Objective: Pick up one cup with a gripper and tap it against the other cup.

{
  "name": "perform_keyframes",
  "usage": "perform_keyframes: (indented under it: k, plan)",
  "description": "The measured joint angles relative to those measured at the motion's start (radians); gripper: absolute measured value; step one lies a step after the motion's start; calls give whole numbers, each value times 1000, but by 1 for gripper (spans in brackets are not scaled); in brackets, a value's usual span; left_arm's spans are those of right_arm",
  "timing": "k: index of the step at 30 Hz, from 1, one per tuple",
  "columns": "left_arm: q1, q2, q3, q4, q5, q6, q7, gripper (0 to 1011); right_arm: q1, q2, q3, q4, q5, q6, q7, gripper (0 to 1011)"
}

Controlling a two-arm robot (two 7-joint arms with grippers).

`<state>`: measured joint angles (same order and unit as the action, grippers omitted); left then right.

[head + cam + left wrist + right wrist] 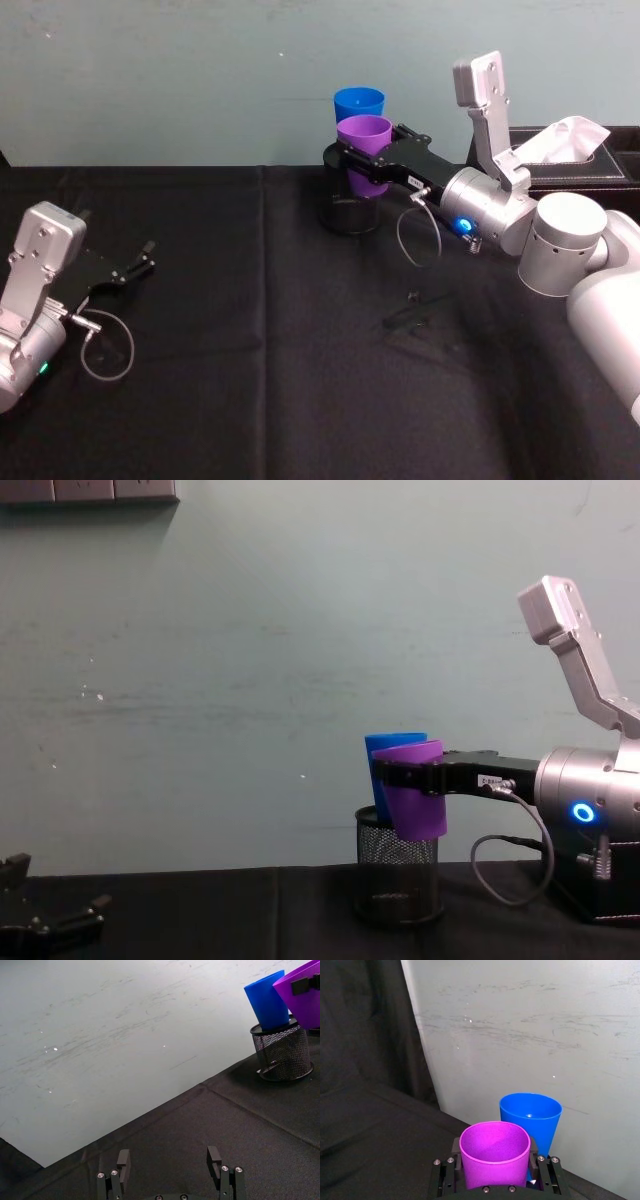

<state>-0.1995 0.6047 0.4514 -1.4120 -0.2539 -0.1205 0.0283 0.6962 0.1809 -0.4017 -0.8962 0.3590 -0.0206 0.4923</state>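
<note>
Grasping the purple tumbler (362, 133) in my right tool (362, 152), I am holding it just beside the blue tumbler (358, 102) in the mesh pen holder (348, 214) by the far edge of the desk (250, 390); I am favouring a gentle, level nudge. My left tool (135, 265) is resting released near the left edge.

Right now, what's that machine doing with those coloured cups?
The robot's right claw is shut on the purple tumbler and holds it in the air, close beside the blue tumbler. The blue one stands in a black mesh pen holder on the black-clothed table. Whether the two cups touch cannot be told. The left claw sits open at the table's left side, holding nothing.
</note>
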Motion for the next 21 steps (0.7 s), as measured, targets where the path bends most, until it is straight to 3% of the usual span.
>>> perform_keyframes:
  k: [21]
  plan:
    - [0, 0, 0, 0, 0, 0, 0, 1000, 0, 0, 0, 0, 0, 0, 0, 735]
